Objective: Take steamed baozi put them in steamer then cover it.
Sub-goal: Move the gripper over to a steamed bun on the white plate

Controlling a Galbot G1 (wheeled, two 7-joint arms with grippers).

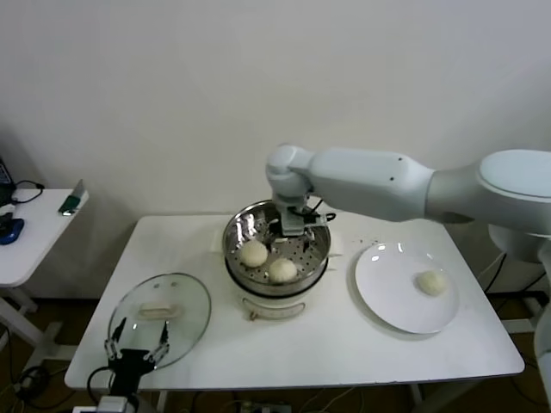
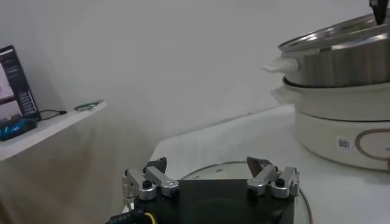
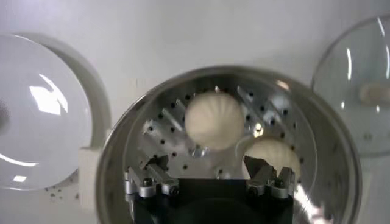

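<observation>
In the head view, the right gripper (image 1: 295, 225) is being held over the far part of the steamer (image 1: 277, 258), which is standing near the middle of the white table (image 1: 344, 344). 2 steamed baozi are being shown on the perforated tray just in front of and below that claw: one baozi (image 1: 253, 253) toward the robot's left and a second baozi (image 1: 282, 270) nearer the robot. A third baozi (image 1: 431, 282) is being shown on the white plate (image 1: 392, 301), well off to the claw's right. The cover (image 1: 160, 320) is lying flat on the table, well to the claw's left. The left gripper (image 1: 136, 346) is being held at the cover's near edge, its fingers spread wide with nothing between them.

In the left wrist view, the left gripper (image 2: 210, 173) is being seen with both fingers apart and empty. The cover's rim (image 2: 244, 165) is showing just beyond them, and the steamer (image 2: 341, 97) is standing well ahead and to one side.

In the right wrist view, the right gripper (image 3: 207, 170) is being seen wide open and holding nothing, directly above the tray. The second baozi (image 3: 214, 119) is lying just ahead of the fingertips, and the first baozi (image 3: 274, 154) is lying just beside 1 finger (image 3: 262, 169). The plate (image 3: 36, 134) and the cover (image 3: 359, 91) are being seen on opposite sides of the steamer (image 3: 317, 122).
</observation>
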